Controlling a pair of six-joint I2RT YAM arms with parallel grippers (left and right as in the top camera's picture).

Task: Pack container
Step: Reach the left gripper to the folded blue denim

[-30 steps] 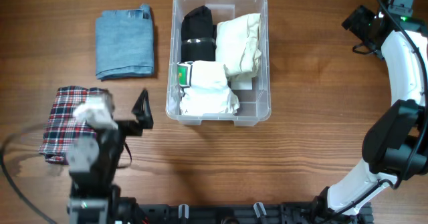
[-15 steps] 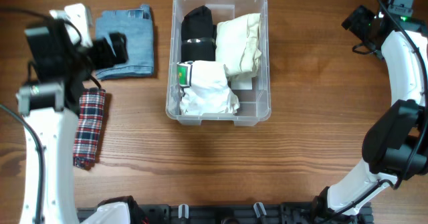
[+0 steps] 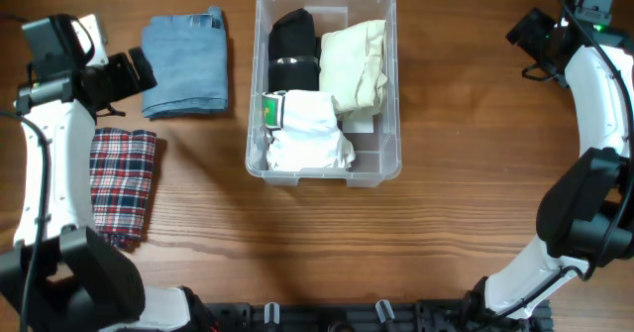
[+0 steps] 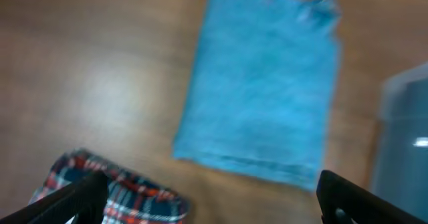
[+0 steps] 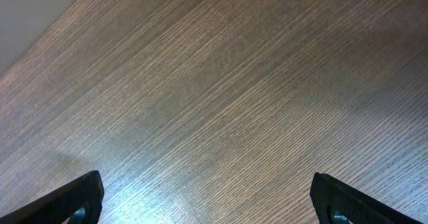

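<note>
The clear plastic container stands at the table's middle back. It holds a black rolled garment, a cream one and a white one. A folded blue cloth lies left of the container and shows in the left wrist view. A red plaid cloth lies at the left and shows in the left wrist view. My left gripper is open and empty beside the blue cloth's left edge. My right gripper is open and empty at the far right.
The container's edge shows blurred at the right of the left wrist view. The right wrist view shows only bare wood. My right arm curves down the right side.
My left arm swung from the front left up to the back left, beside the blue cloth. The plaid cloth now lies flat on the table. The right arm has not moved.
</note>
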